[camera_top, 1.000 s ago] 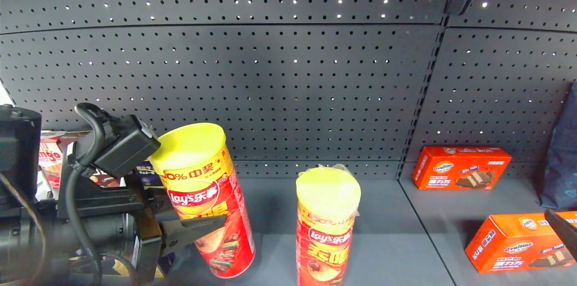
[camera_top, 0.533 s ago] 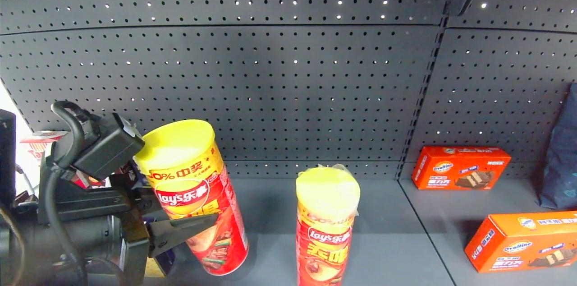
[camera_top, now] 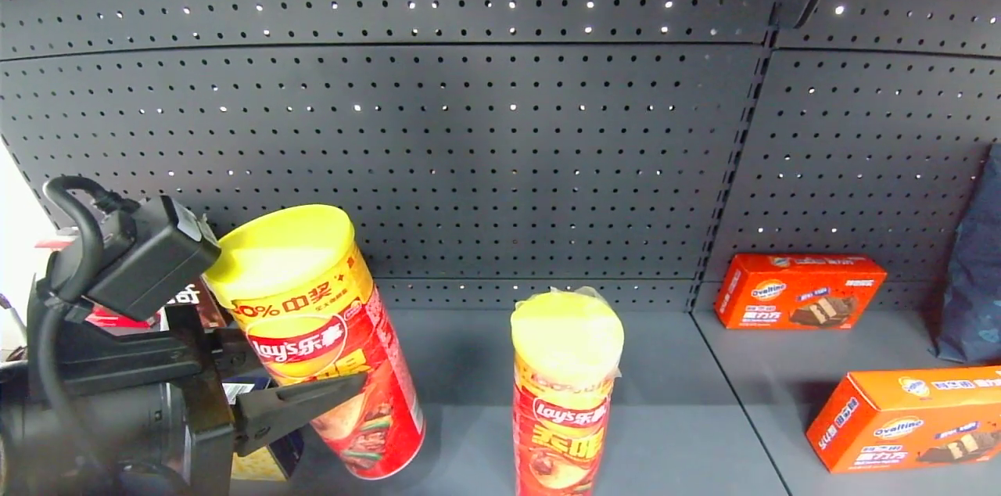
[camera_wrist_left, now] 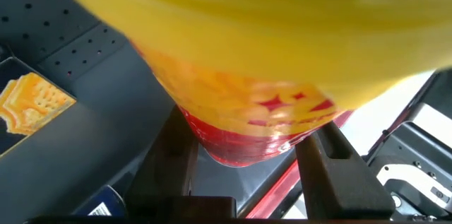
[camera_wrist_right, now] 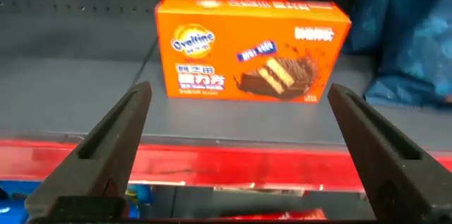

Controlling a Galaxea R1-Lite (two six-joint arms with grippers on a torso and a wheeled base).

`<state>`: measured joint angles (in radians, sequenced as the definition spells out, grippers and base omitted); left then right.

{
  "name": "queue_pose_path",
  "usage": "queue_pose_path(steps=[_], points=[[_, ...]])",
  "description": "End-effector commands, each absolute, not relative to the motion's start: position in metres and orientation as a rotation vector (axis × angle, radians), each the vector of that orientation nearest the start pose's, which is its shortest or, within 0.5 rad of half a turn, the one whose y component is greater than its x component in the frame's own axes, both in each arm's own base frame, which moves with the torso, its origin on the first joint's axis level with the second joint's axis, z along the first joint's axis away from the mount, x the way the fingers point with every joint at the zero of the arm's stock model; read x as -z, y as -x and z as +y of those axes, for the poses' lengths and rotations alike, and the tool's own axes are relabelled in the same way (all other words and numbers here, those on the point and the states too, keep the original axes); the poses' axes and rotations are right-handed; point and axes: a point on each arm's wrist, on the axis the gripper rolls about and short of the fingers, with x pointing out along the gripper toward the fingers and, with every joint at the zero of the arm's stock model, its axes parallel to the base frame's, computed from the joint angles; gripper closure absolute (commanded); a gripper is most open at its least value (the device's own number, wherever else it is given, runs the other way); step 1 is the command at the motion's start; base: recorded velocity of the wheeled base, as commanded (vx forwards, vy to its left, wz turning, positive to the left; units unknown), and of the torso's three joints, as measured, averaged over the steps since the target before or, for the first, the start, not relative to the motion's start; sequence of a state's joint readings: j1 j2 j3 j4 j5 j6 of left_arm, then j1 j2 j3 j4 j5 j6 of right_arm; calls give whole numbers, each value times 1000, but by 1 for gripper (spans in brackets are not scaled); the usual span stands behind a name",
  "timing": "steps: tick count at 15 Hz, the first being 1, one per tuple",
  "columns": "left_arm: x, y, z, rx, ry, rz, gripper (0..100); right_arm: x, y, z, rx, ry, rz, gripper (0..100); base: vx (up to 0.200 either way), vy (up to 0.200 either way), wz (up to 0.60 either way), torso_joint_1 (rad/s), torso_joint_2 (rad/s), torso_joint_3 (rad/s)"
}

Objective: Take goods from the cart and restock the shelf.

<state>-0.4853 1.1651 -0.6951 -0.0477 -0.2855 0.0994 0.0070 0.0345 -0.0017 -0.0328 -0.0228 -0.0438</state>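
The left gripper (camera_top: 344, 390) is at the left end of the shelf (camera_top: 672, 418) and pinches a red chips can (camera_top: 313, 339) with a yellow lid. In the head view one dark finger (camera_top: 305, 406) lies across the lower front of the can, and the other finger is hidden behind it. In the left wrist view the left gripper (camera_wrist_left: 251, 157) has one finger on each side of the chips can (camera_wrist_left: 247, 111), both pressed against its wall. The can is tilted, with the lid leaning to the robot's left and the bottom low over the shelf board; whether the bottom touches the board cannot be told. A second can (camera_top: 567, 394) of the same kind stands upright on the shelf to the right of the held one, apart from it, with a thin clear wrap over its lid. Behind both is a dark pegboard wall (camera_top: 469, 152). In the next bay to the right, a rear orange box (camera_top: 798, 290) lies near the wall and a front orange box (camera_top: 899, 418) lies nearer the shelf edge. A dark blue bag (camera_top: 974, 285) is at the far right. The right gripper (camera_wrist_right: 240, 91) has its two fingers spread wide with nothing between them. It is in front of the front orange box (camera_wrist_right: 251, 54), outside a red strip (camera_wrist_right: 212, 160) along the shelf's front edge.
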Motion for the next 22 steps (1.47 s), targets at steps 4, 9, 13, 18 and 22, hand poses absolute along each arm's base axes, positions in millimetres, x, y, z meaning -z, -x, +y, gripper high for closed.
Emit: queue_pose_path(steps=[4,9,13,18,22], points=[[-225,-146,-81,769,-124,382,100,-75,23,-1,35,6,11,0,0,0,0,0,0,0],[-229,-155,-69,726,-101,379,100,-75,23,-1,35,6,11,0,0,0,0,0,0,0],[-241,-158,-70,692,-113,348,100,-75,23,-1,35,8,11,0,0,0,0,0,0,0],[-223,-184,-96,757,-125,439,100,-75,23,-1,35,6,11,0,0,0,0,0,0,0],[-208,-232,-120,751,-129,472,100,-75,23,-1,35,6,11,0,0,0,0,0,0,0]])
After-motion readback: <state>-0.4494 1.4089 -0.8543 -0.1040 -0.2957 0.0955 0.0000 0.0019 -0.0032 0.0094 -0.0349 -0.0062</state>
